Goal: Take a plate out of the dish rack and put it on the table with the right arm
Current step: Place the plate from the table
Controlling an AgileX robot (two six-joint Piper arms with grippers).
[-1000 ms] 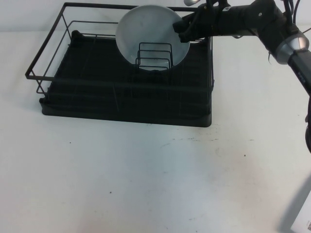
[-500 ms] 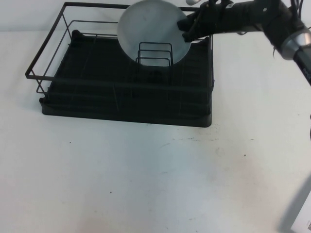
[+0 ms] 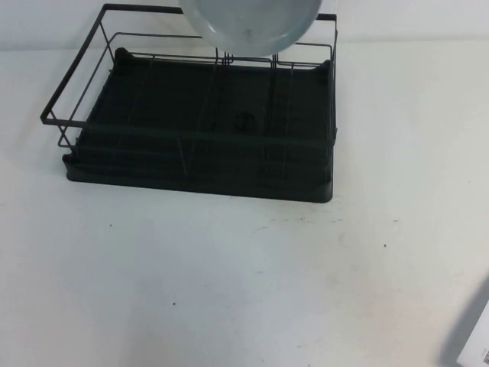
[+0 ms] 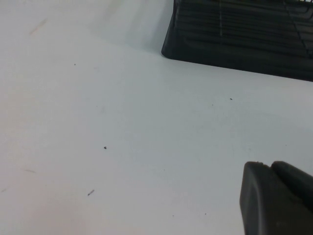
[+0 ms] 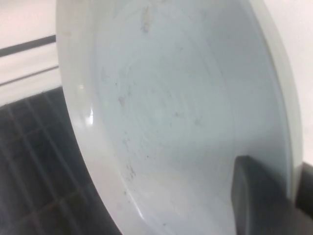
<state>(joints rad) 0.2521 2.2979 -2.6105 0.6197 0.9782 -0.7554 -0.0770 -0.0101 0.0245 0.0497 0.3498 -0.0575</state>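
Note:
The pale grey-blue plate (image 3: 248, 23) hangs above the back of the black dish rack (image 3: 199, 186), lifted clear of it and cut off by the top edge of the high view. In the right wrist view my right gripper (image 5: 288, 171) is shut on the rim of the plate (image 5: 171, 107), with one dark finger on its inner face and the other behind the rim. The rack's tray (image 5: 29, 161) lies below. The right arm is out of the high view. My left gripper (image 4: 271, 169) is shut and empty, low over the white table (image 4: 122, 122), apart from the rack's corner (image 4: 234, 44).
The white table (image 3: 244, 283) stretches wide in front of the rack, with small dark specks. A pale object (image 3: 475, 340) with a shadow sits at the front right corner of the high view.
The plate has risen out of the upright wire slot holder and up to the top edge of the high view. The right arm has left that view.

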